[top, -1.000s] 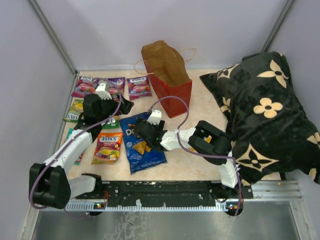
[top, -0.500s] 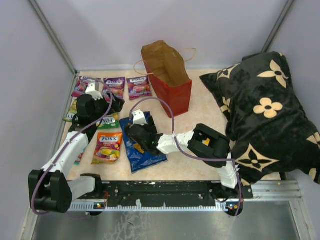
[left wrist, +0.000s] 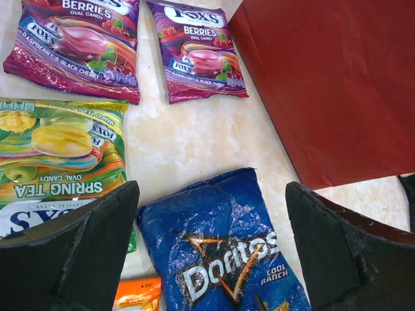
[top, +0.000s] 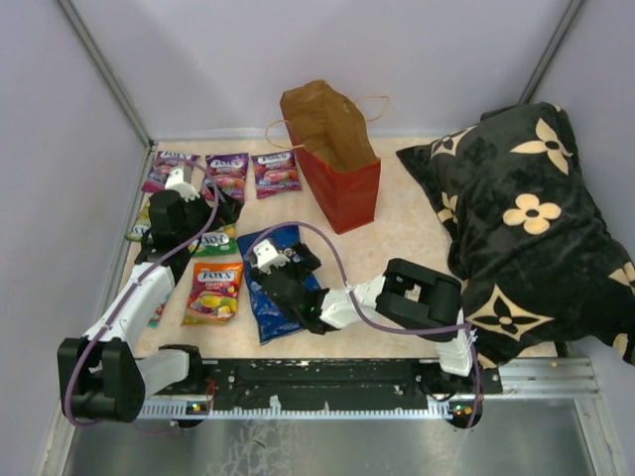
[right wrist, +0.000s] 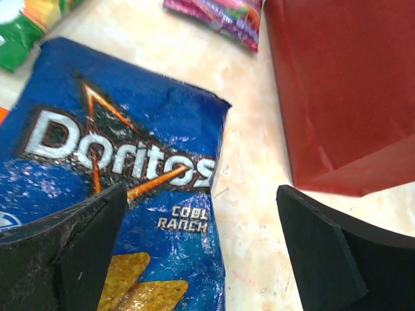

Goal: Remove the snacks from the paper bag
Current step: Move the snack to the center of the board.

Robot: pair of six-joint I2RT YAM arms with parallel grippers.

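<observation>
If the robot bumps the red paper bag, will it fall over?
Probably. The red paper bag stands upright, tall and narrow, mouth open, so it likely tips easily. With the Doritos bag already out on the table, it may be fairly light. Its top looks creased, so the walls would probably crumple, not push back.

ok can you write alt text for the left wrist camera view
A blue Doritos bag lies flat on a pale table, framed by the two black fingers of the open left pincer. Beyond it are two purple Fox's Berries packets, a green Spring Tea packet at frame left, and the red paper bag at frame right.
</observation>
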